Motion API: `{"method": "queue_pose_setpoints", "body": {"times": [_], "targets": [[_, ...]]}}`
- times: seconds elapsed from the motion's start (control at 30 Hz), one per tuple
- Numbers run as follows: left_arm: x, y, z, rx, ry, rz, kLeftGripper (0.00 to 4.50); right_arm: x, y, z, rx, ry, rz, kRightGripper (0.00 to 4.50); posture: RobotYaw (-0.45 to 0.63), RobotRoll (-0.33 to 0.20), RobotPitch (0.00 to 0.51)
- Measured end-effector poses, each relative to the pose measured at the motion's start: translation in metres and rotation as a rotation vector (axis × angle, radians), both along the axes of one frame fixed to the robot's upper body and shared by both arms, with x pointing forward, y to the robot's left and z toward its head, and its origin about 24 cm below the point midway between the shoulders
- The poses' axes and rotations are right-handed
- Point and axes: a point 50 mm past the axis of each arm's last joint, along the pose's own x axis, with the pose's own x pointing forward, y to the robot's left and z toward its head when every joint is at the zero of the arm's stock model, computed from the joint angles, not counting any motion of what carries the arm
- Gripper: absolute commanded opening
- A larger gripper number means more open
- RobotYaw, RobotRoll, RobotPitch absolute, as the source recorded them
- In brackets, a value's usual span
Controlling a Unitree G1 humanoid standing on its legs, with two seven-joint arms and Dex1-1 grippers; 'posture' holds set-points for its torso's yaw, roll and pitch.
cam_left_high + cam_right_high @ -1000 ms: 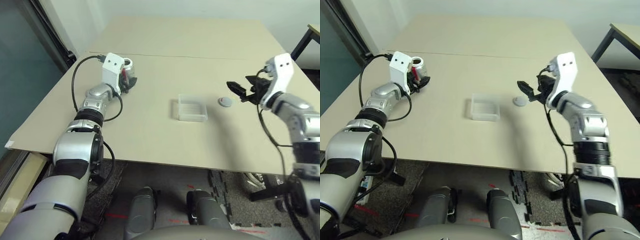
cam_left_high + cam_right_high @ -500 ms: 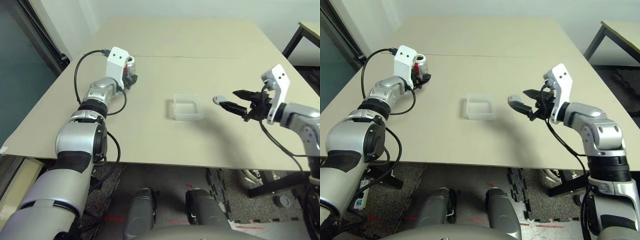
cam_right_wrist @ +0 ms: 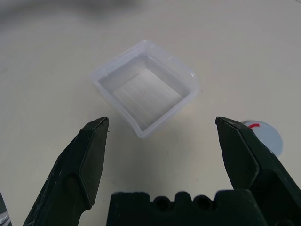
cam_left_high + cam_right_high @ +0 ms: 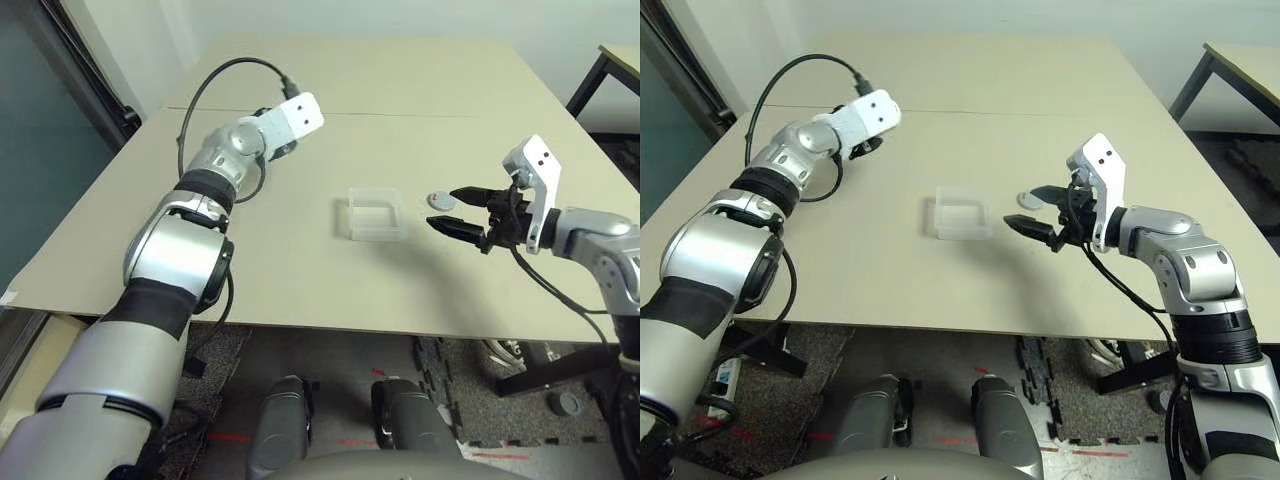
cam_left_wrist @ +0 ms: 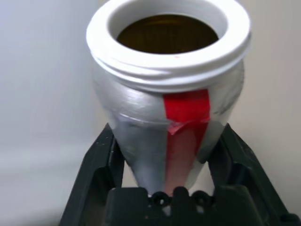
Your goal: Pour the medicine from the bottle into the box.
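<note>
Two claws matter here: your left gripper (image 5: 164,188) pinches the bottle (image 5: 167,94) by its base, mouth open and pointing toward the wrist camera, raised above the table's (image 4: 300,270) far left. The box (image 4: 375,215) sits well to its right, mid-table. Your right gripper (image 3: 164,155), spread wide and empty, hovers nearer the box, with the cap (image 3: 262,136) beside it.

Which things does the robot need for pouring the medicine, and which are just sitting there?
Needed:
- bottle, open, held in the left gripper
- box, clear, on the table

Just sitting there:
- cap, beside the box
- right gripper, open, holding nothing
</note>
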Motion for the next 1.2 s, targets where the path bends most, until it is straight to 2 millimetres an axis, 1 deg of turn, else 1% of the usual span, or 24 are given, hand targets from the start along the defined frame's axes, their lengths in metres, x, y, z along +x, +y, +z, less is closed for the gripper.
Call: {"method": "queue_pose_setpoints", "body": {"times": [0.3,0.4,0.47,0.53,0.63,0.7,0.8,1.0,1.1,1.2], "targets": [[-0.003,-0.043,0.005,0.531,-0.207,-0.223,2.68,0.0,0.01,0.001,0.015,-0.02,-0.008,4.5,-0.15,0.0,0.05],[-0.006,-0.057,0.003,0.667,-0.263,-0.303,2.68,0.002,0.014,0.0,0.035,-0.024,-0.012,4.5,-0.17,0.0,0.046],[-0.009,-0.069,-0.001,0.726,-0.294,-0.365,2.68,0.003,0.018,-0.001,0.051,-0.027,-0.017,4.5,-0.18,0.0,0.043],[-0.011,-0.077,-0.004,0.765,-0.316,-0.402,2.68,0.004,0.022,-0.002,0.067,-0.029,-0.02,4.5,-0.19,0.0,0.041],[-0.013,-0.088,0.001,0.841,-0.369,-0.445,2.68,0.005,0.028,-0.004,0.084,-0.031,-0.018,4.5,-0.2,0.0,0.038],[-0.013,-0.09,0.005,0.89,-0.402,-0.456,2.68,0.007,0.033,-0.003,0.083,-0.04,-0.008,4.5,-0.21,0.0,0.037],[-0.013,-0.089,0.002,0.969,-0.423,-0.478,2.68,0.009,0.038,0.0,0.093,-0.057,-0.005,4.5,-0.21,0.0,0.037],[-0.016,-0.094,-0.008,0.927,-0.393,-0.503,2.68,0.01,0.044,-0.001,0.1,-0.064,0.001,4.5,-0.2,0.0,0.036],[-0.016,-0.094,-0.006,0.782,-0.331,-0.456,2.68,0.011,0.044,-0.001,0.099,-0.066,0.001,4.5,-0.2,0.0,0.034],[-0.015,-0.088,-0.008,0.565,-0.222,-0.38,2.68,0.011,0.044,-0.001,0.099,-0.066,-0.001,4.5,-0.2,0.0,0.035]]}}
